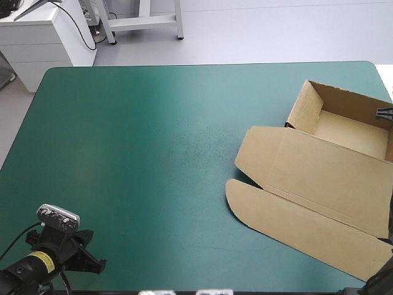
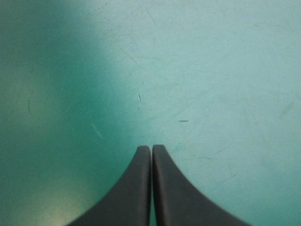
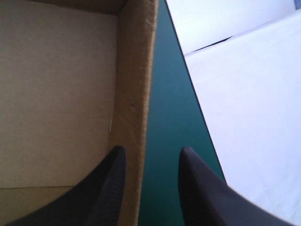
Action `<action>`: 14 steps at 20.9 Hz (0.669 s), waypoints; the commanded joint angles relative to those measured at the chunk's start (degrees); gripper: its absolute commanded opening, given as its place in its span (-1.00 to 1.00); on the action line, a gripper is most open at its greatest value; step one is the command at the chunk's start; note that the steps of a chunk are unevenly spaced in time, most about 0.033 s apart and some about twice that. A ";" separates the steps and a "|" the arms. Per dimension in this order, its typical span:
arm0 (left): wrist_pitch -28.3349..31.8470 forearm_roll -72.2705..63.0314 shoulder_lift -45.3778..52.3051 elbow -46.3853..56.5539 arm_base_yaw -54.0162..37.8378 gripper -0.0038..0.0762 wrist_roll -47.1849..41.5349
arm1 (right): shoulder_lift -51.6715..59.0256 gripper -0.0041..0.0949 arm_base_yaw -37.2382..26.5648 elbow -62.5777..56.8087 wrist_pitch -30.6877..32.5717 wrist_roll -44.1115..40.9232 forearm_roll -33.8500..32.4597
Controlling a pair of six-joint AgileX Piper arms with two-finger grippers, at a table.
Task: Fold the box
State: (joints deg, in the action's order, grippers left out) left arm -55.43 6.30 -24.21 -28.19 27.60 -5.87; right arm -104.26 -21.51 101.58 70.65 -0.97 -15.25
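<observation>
The right gripper holds its two black fingers a moderate gap apart, astride a raised side wall of the brown box. One finger is inside the tray, close to the wall's inner face. The other is outside, over a narrow strip of teal-green cover beside the table's edge. Whether either finger presses the board cannot be told. In the high view only a small dark part of this gripper shows at the right edge of the frame, over the tray. The left gripper has its fingers pressed together in one pointed arch, holding nothing, above bare cover; it sits in the lower left corner of the high view, well apart from the box. The box fills the right part of the high view: an open tray with raised walls in the upper right, its lid flat on the cover, reaching toward the lower right, with a rounded flap at its left end
</observation>
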 commanded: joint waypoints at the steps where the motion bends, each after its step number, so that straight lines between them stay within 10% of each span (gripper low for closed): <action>1: 3.09 -0.01 -0.42 -1.38 0.22 -0.92 -0.51 | 7.85 -0.21 -0.21 1.74 0.73 -0.10 0.11; 8: 3.09 -0.01 -0.42 -1.38 0.22 -0.92 -0.51 | 25.26 -0.22 -0.21 -2.74 0.73 7.97 27.35; 14: 3.22 -0.01 -0.42 -1.38 0.22 -0.92 -0.51 | 47.20 -0.38 2.79 -28.82 -3.45 11.65 29.66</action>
State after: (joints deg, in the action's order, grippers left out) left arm -55.45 6.30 -24.21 -28.19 27.60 -5.87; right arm -62.84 -20.46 78.03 71.11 7.94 12.20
